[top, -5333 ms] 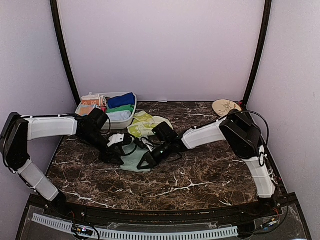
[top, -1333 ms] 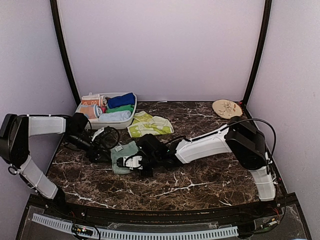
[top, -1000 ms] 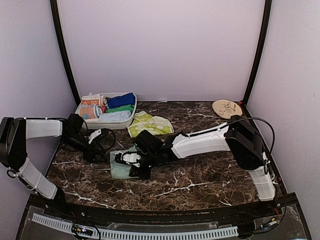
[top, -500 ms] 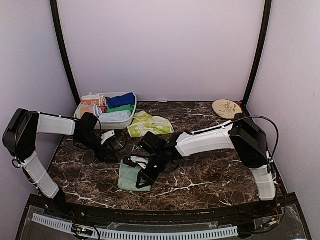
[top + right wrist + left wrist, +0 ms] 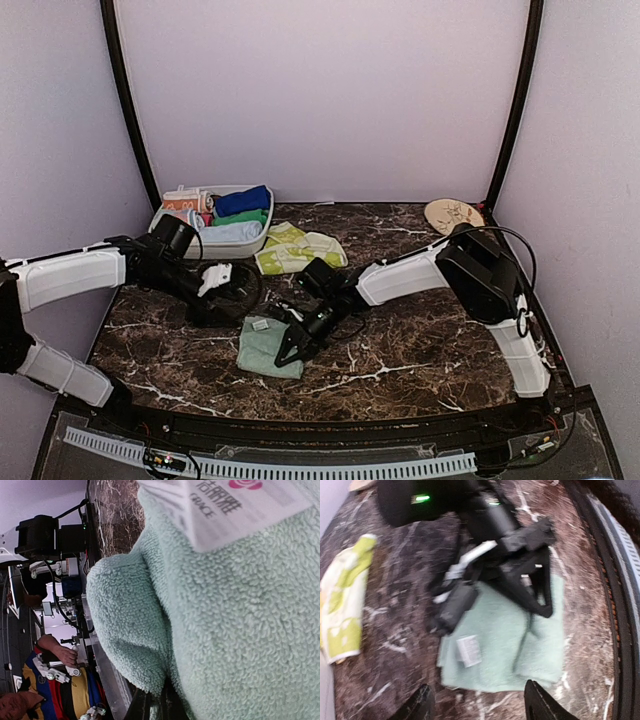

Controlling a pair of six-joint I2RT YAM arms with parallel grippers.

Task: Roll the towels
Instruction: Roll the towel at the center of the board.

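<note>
A pale mint green towel lies folded on the marble table, white label facing up. My right gripper is at the towel's right edge, shut on a fold of it; that cloth fills the right wrist view. My left gripper hovers just left of and behind the towel, open and empty, its fingertips apart above the towel's edge. A yellow-green patterned towel lies spread farther back. A royal blue towel sits in the basket.
A white basket at the back left holds several rolled towels. A round beige patterned plate lies at the back right. Dark curved frame posts rise at both back corners. The table's near edge has a black lip.
The right gripper has dragged the mint towel a little toward the table's near edge and now holds its right edge. The left gripper has risen a little.
</note>
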